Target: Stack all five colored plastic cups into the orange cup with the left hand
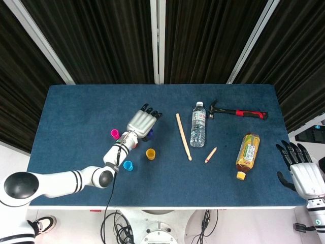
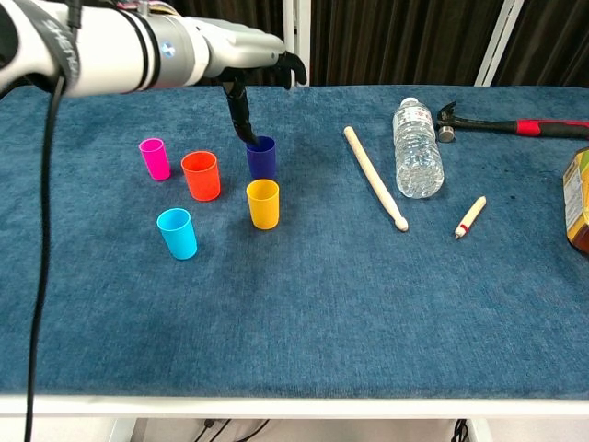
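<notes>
fingers of the left hand are spread and hold nothing; one reaches down to the rim of the dark blue cup, touching it or nearly so. none of the cups is stacked, so this looks like the first pick, and the next move calls for closing around the dark blue cup and carrying it to the orange cup. the dark blue cup stands just right of the orange cup, the pink cup just left of it, the yellow cup and the cyan cup nearer the front tabletop edge. far right of the orange cup, the right hand hangs off the tabletop, fingers apart, empty.
</notes>
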Tool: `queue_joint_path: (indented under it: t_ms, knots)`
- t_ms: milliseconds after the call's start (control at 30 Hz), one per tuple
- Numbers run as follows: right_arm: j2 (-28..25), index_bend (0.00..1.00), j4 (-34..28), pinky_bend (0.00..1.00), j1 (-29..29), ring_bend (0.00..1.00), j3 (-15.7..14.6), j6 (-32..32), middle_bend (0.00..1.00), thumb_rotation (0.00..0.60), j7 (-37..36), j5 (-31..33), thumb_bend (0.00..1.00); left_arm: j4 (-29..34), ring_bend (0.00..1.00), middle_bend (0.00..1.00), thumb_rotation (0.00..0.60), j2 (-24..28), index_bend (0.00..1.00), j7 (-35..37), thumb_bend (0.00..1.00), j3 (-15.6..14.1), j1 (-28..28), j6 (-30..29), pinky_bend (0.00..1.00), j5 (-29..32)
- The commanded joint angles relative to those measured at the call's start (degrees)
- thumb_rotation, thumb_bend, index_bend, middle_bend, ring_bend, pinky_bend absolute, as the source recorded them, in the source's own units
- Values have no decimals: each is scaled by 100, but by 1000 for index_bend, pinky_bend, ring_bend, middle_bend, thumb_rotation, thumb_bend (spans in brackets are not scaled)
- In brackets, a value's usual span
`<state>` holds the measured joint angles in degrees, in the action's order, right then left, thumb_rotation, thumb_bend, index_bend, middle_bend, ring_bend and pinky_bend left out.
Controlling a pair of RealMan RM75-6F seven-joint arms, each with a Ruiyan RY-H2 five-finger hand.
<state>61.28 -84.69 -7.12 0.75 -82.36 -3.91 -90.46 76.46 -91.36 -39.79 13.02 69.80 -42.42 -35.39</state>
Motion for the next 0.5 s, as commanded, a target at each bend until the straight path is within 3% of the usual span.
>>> queue_joint_path:
  t_ms: [33,500]
  knots:
    - [-20,0,36,0,15,0,-4,-22,0,600,-62,-9,327,-307,113,169,600,-231,154,33,140,-97,132,65,0,125]
    - [-4,0,222,0,40,0,-20,-6,0,600,-273,17,327,-1240,223,232,600,-746,206,330,158,-393,139,240,0,-85]
